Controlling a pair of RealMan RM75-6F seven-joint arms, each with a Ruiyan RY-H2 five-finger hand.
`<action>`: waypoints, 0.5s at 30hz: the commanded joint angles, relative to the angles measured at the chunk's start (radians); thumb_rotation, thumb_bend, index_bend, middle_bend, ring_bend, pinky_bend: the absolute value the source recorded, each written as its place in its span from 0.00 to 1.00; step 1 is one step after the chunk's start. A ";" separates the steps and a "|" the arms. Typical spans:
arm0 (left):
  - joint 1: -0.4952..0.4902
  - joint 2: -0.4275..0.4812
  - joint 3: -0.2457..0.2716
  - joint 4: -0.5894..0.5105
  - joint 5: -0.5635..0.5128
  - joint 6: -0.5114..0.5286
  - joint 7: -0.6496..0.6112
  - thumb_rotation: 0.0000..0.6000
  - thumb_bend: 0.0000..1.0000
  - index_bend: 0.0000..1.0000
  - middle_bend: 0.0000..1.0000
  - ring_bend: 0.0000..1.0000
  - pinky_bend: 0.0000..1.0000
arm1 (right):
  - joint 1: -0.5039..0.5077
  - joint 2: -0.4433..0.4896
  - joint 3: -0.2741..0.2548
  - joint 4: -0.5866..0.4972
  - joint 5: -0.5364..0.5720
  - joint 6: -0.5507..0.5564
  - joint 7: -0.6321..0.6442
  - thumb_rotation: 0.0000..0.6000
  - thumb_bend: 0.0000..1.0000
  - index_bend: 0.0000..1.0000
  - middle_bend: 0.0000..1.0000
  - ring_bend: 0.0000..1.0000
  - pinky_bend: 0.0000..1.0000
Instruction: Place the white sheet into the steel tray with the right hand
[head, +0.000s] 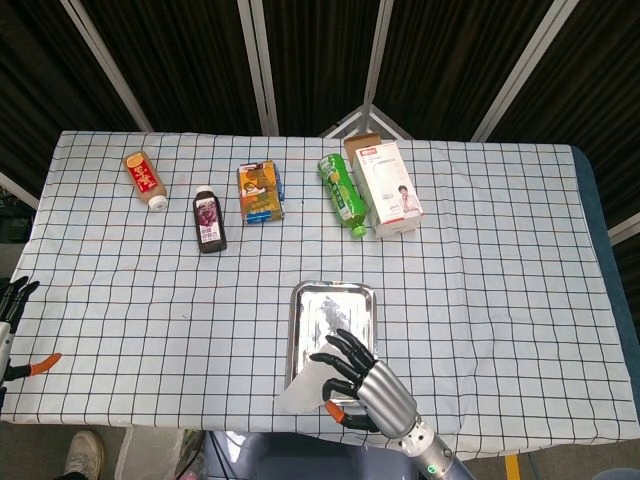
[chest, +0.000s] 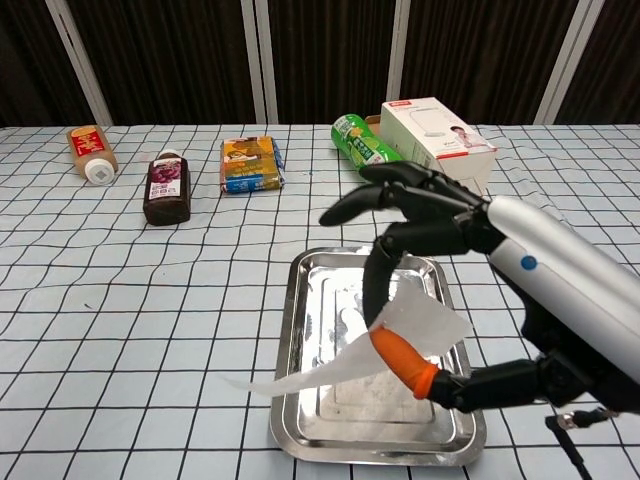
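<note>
The white sheet (chest: 355, 358), thin and curled, juts leftward from the right robot hand (chest: 430, 260), pinched between its orange-tipped thumb and dark fingers (chest: 378, 275). It hangs above the steel tray (chest: 293, 330), which lies directly beneath the hand.

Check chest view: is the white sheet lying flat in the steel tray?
No. The right robot hand pinches the white sheet above the steel tray, its corner past the tray's left rim.
</note>
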 joint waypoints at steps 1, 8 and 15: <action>0.000 0.001 0.000 0.001 0.000 -0.001 -0.003 1.00 0.00 0.00 0.00 0.00 0.00 | 0.012 -0.010 0.014 -0.016 -0.010 0.006 -0.002 1.00 0.56 0.71 0.25 0.08 0.00; -0.001 0.001 0.001 0.002 0.001 -0.003 -0.004 1.00 0.00 0.00 0.00 0.00 0.00 | -0.018 -0.018 -0.020 0.043 0.029 0.034 0.067 1.00 0.56 0.71 0.25 0.08 0.00; 0.000 0.000 0.002 -0.001 0.002 -0.003 0.005 1.00 0.00 0.00 0.00 0.00 0.00 | -0.032 -0.037 -0.037 0.110 0.048 0.051 0.123 1.00 0.55 0.71 0.25 0.08 0.00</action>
